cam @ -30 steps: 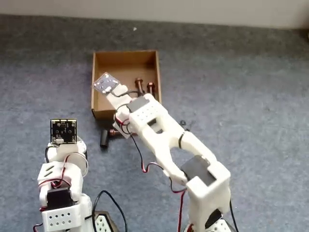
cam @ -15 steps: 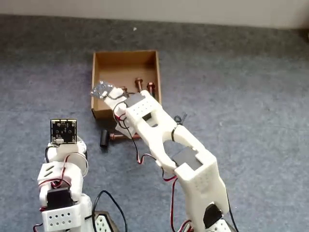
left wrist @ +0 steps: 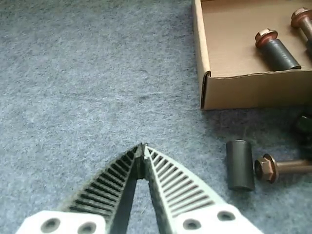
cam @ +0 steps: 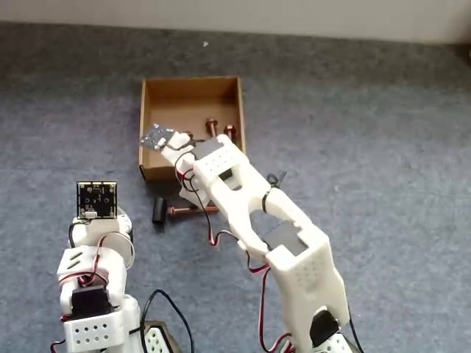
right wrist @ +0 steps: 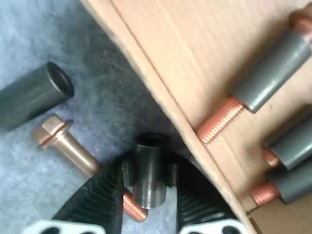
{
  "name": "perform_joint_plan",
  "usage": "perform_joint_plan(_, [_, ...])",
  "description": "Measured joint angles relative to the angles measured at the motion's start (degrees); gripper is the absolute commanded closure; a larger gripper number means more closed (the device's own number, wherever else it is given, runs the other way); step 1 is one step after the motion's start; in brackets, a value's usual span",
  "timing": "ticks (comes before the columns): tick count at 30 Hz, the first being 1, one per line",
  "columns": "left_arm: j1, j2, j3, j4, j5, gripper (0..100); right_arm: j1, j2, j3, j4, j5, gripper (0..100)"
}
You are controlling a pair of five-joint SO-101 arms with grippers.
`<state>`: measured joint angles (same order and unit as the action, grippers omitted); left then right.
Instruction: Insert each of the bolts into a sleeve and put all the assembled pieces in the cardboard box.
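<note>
Cardboard box (cam: pixel 188 99) sits on the grey-carpeted bench (cam: pixel 383 147) and holds three assembled pieces (right wrist: pixel 273 66) (bolts already sleeved) toward its right wall. Before its front wall, the left pincer (left wrist: pixel 142 152) is closed tight on nothing, low over the carpet. A loose sleeve (left wrist: pixel 240 165) lies next, with a copper bolt (left wrist: pixel 280 167) head-first beside it. The right pincer (right wrist: pixel 148 170) clamps a second sleeve (right wrist: pixel 148 187) just outside the box, over the bolt's thread.
</note>
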<state>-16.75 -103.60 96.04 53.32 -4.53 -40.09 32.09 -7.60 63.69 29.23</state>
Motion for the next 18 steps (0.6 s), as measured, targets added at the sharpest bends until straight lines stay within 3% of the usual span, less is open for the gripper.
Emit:
perform_joint_plan(8, [0.0, 0.0, 0.0, 0.0, 0.0, 98, 1.41, -9.85, 0.7, 8.62, 0.0, 99.4])
perform_joint_plan(18, [0.0, 0.0, 0.0, 0.0, 0.0, 98, 2.64, -35.34, 16.09, 9.85, -2.9, 99.4])
